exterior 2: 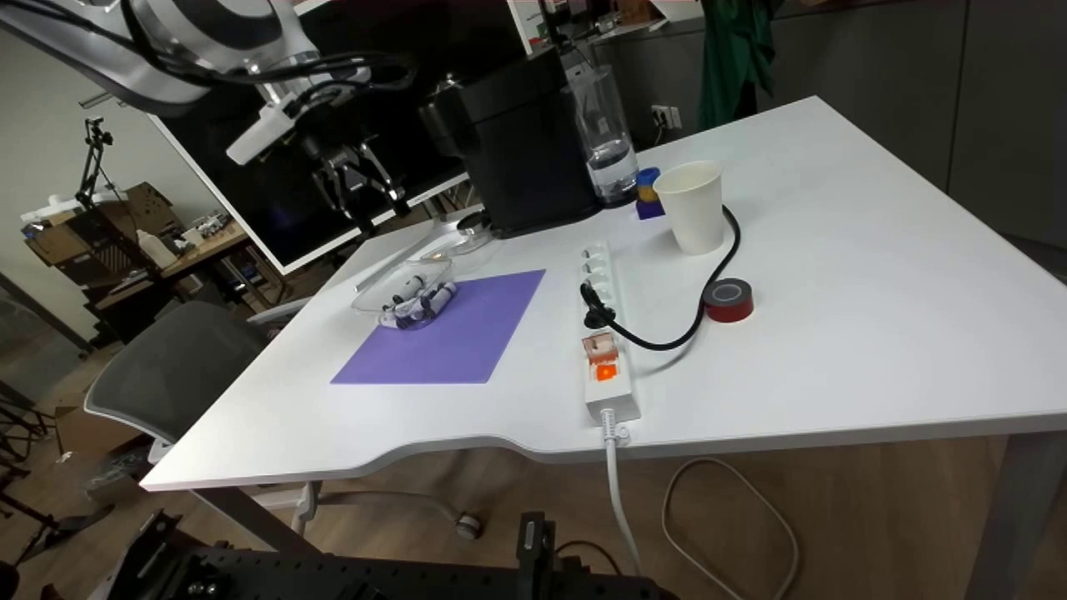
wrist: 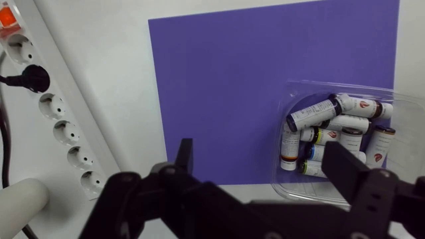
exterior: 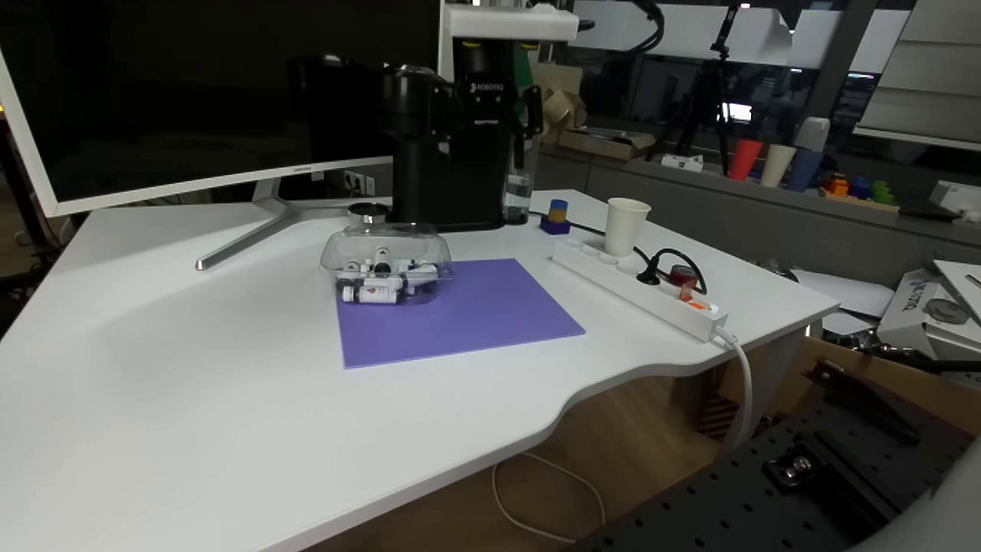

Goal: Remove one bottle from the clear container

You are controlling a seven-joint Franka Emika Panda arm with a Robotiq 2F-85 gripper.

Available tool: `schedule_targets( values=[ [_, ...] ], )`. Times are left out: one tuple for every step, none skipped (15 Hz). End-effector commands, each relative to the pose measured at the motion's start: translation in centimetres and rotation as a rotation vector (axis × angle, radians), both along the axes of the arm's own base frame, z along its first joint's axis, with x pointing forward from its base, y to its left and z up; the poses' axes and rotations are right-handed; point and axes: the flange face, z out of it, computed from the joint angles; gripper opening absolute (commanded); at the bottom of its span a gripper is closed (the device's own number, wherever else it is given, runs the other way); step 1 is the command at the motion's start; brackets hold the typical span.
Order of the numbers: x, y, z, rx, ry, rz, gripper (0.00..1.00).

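Bottles (wrist: 311, 115), dark and white-labelled

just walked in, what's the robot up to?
The robot arm has its end effector open and empty, raised above the white table. The job is to remove one of the small bottles from the clear container, which sits partly on the purple sheet. They lie jumbled together; all those I can see are inside, so likely nothing's been picked yet.
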Motion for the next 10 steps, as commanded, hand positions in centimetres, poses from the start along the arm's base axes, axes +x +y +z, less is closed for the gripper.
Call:
schedule_targets(
  values=[
    [2.4, 0.8, -3.1, -0.015, -0.057, 0.069, 1.0],
    [2.8, 1.2, -4.0, -0.004, -0.078, 0.08, 1.0],
    [3.3, 1.8, -5.0, 0.019, -0.101, 0.081, 1.0],
    [3.6, 2.4, -5.8, 0.041, -0.118, 0.085, 1.0],
    [4.0, 2.9, -6.6, 0.057, -0.141, 0.093, 1.0],
    [4.4, 3.4, -7.3, 0.072, -0.161, 0.099, 1.0],
    [4.8, 3.9, -7.8, 0.094, -0.179, 0.098, 1.0],
    [5.2, 4.3, -8.3, 0.112, -0.194, 0.093, 1.0],
    [5.6, 4.7, -8.8, 0.134, -0.199, 0.088, 1.0],
    [5.8, 5.0, -9.2, 0.147, -0.201, 0.088, 1.0]
  ],
)
